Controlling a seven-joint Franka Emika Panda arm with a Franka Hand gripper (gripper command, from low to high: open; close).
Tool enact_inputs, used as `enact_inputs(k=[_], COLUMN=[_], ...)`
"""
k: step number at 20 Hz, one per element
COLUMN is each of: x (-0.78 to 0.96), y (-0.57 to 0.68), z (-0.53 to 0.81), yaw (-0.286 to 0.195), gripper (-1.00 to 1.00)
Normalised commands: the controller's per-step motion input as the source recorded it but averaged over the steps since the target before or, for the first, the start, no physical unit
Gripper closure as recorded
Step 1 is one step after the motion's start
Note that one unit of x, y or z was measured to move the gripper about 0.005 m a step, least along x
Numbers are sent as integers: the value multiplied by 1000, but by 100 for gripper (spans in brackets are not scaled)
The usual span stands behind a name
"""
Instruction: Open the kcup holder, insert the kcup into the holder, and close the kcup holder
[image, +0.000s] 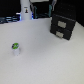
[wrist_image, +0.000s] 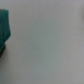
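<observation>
Opening comes first: steer toward the black boxy kcup holder (image: 63, 26) at the exterior view's right and hook a front handle squarely. The small white green-topped kcup (image: 16, 49) stands well apart on the white table (image: 45, 60). You cannot tell how the gripper's jaws stand.

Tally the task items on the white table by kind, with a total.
kcup holder, black, drawer shut: 1
kcup, white with green top, standing apart from the holder: 1
Total: 2
The clutter along the far edge is too blurred to count.
</observation>
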Motion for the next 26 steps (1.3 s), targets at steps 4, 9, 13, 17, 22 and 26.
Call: enact_inputs(k=[4,9,13,17,22,26], x=[-422,-408,-342,-327,-312,-320], y=[595,604,640,662,676,644], z=[86,69,17,13,12,-54], yaw=[-173,-184,-195,-193,-191,-197], gripper=[-100,-100,-100,-100,-100,-100])
